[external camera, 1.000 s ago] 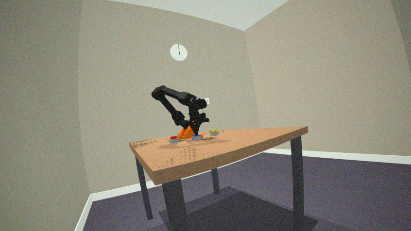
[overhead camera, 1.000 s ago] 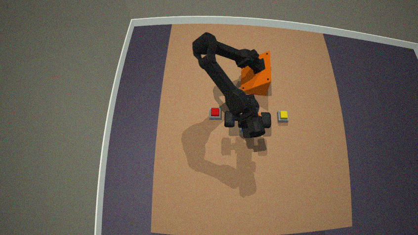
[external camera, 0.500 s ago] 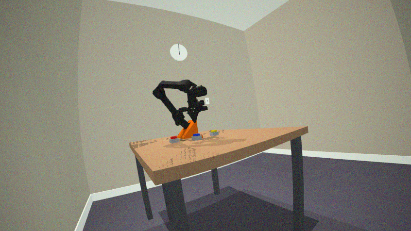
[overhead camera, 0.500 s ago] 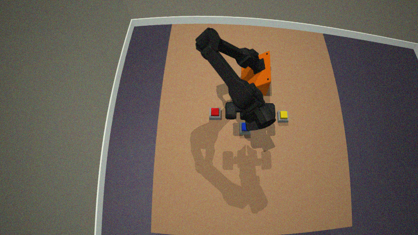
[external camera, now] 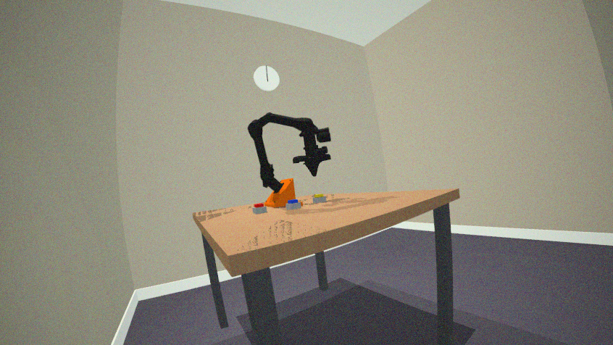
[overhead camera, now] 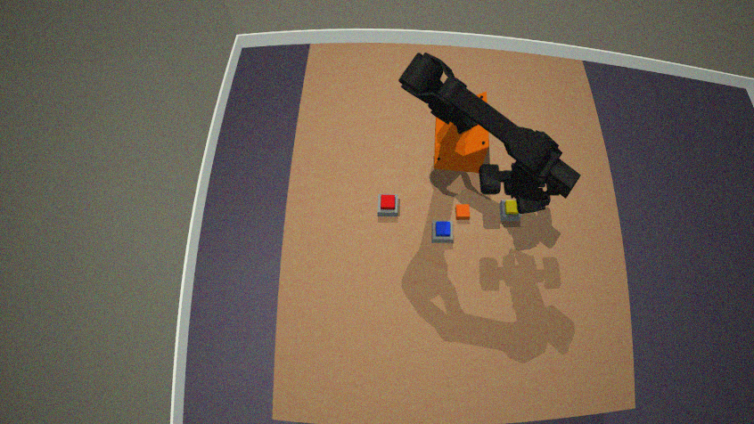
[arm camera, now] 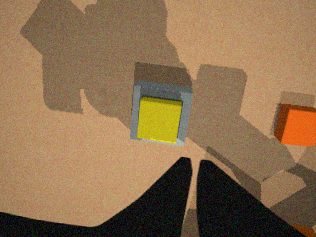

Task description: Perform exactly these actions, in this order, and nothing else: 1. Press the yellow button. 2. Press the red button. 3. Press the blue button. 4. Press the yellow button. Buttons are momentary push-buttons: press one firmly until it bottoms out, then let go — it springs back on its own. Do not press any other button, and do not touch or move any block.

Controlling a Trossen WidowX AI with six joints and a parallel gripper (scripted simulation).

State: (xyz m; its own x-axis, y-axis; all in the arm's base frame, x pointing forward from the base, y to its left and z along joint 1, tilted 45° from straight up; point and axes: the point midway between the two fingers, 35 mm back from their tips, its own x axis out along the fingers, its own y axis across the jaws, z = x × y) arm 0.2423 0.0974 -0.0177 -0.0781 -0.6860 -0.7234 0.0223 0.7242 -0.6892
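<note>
The yellow button (overhead camera: 511,207) (external camera: 319,196) (arm camera: 159,120) stands in its grey housing with its cap raised. My gripper (arm camera: 193,168) (external camera: 314,175) is shut and empty, well above the table beside the yellow button. In the wrist view its fingertips lie just below and slightly right of that button; nothing touches it. The red button (overhead camera: 387,201) (external camera: 258,205) is at the left in the top view, cap raised. The blue button (overhead camera: 442,228) (external camera: 293,201) is between them and a little lower in that view, cap raised. In the top view the fingertips are hidden under the arm.
An orange block (overhead camera: 462,212) (arm camera: 301,127) lies between the blue and yellow buttons. The orange arm base (overhead camera: 455,152) (external camera: 281,197) stands behind them on the wooden table (overhead camera: 342,316) (external camera: 343,220). The arm's shadow falls across the tabletop around the yellow button.
</note>
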